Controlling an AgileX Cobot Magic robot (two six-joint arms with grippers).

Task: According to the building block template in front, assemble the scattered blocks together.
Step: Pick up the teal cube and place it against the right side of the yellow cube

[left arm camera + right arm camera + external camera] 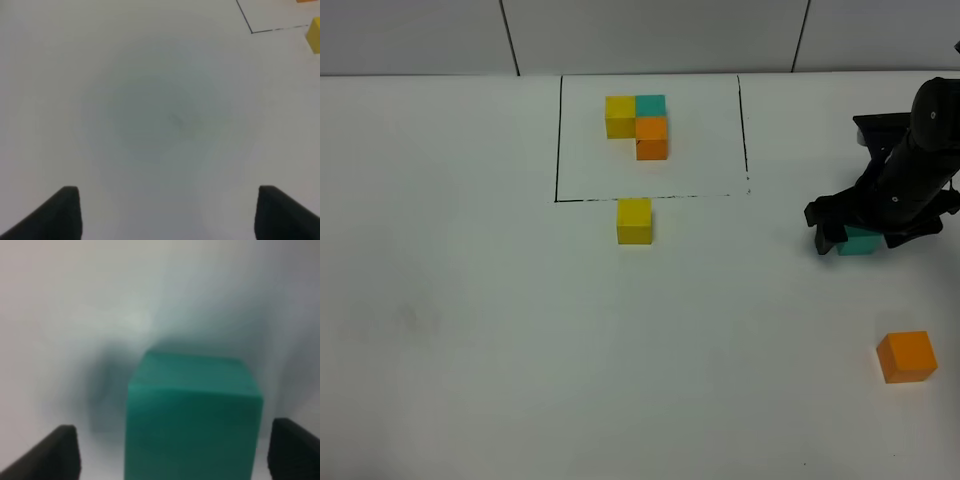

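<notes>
The building block template (638, 125), a yellow, teal and orange L of cubes, lies inside a black-lined rectangle at the back. Just in front of that frame sits the loose yellow cube (634, 220), which also shows at the edge of the left wrist view (315, 34). At the right, the teal cube (861, 243) rests on the table with my right gripper (172, 452) down around it. Its fingers stand on either side of the cube, and a small gap shows on each side. The orange cube (907, 356) lies alone at the front right. My left gripper (167, 215) is open over bare table.
The white table (470, 300) is bordered by a grey wall behind it. A corner of the black frame line (275, 30) appears in the left wrist view. The right arm (920, 150) stands over the table's right edge. The left arm is out of the high view.
</notes>
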